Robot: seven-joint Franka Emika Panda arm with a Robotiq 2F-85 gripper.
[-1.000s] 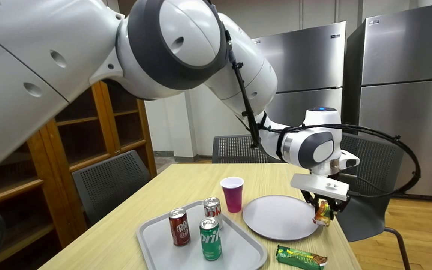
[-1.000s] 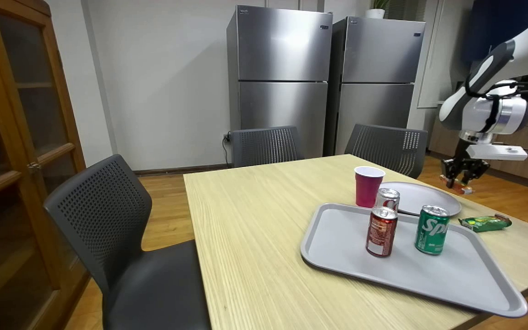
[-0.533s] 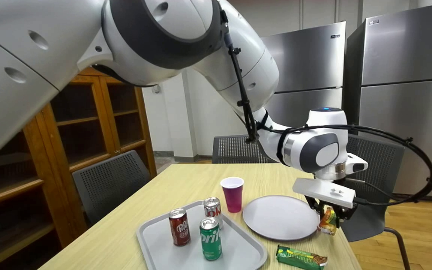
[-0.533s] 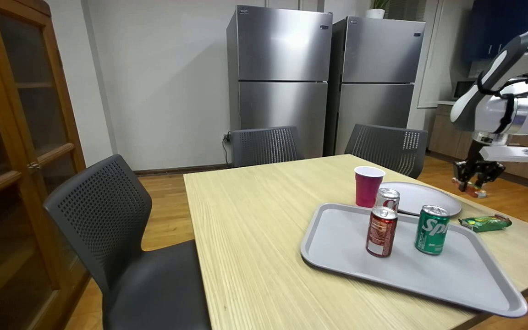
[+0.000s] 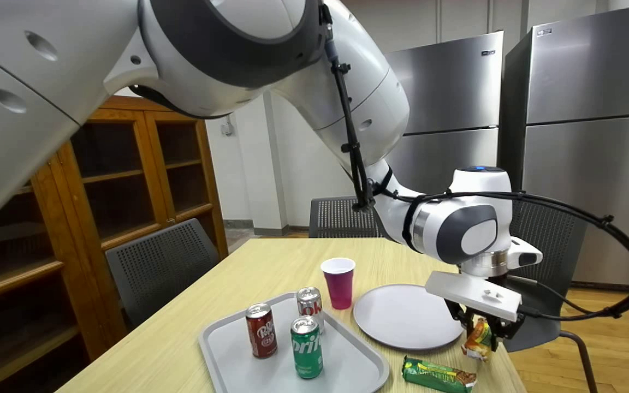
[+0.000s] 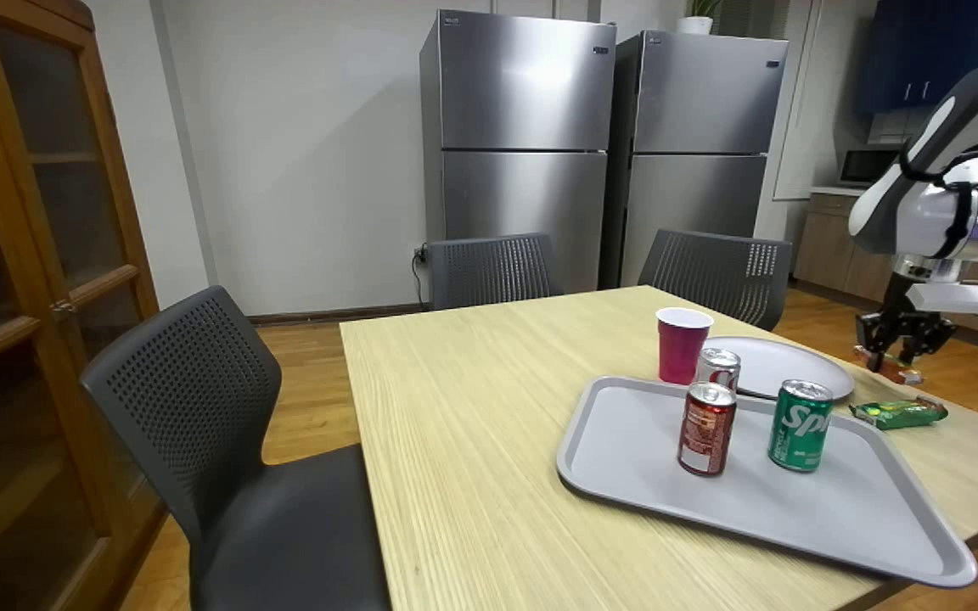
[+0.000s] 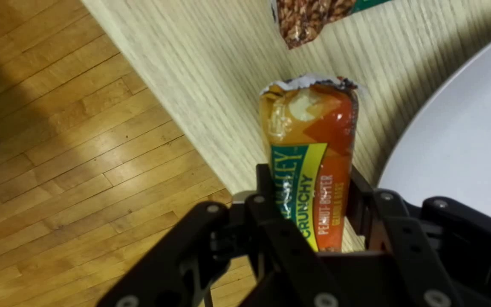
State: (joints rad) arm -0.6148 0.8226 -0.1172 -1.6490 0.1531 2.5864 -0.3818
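My gripper (image 7: 309,192) is shut on an orange peanut butter granola bar (image 7: 313,115), with one black finger on each long side. The bar also shows in both exterior views (image 5: 477,341) (image 6: 900,370), hanging tilted over the table near its edge; whether its low end touches the table is hard to tell. The bar's near end is hidden by the gripper. A green-wrapped bar (image 5: 439,375) lies on the table close by; its brown end shows in the wrist view (image 7: 303,23). A round light grey plate (image 5: 410,316) lies beside the gripper, also in the wrist view (image 7: 463,136).
A magenta cup (image 5: 339,286) stands beside the plate. A grey tray (image 6: 845,513) holds a Dr Pepper can (image 5: 261,333), a Diet Coke can (image 5: 309,301) and a Sprite can (image 5: 307,349). The table edge (image 7: 160,102) runs under the gripper, with wooden floor beyond. Chairs (image 6: 714,276) surround the table.
My gripper has moved with the orange bar toward the green bar, a little away from the plate. The bar stays held. The plate, cup, tray and cans have not moved.
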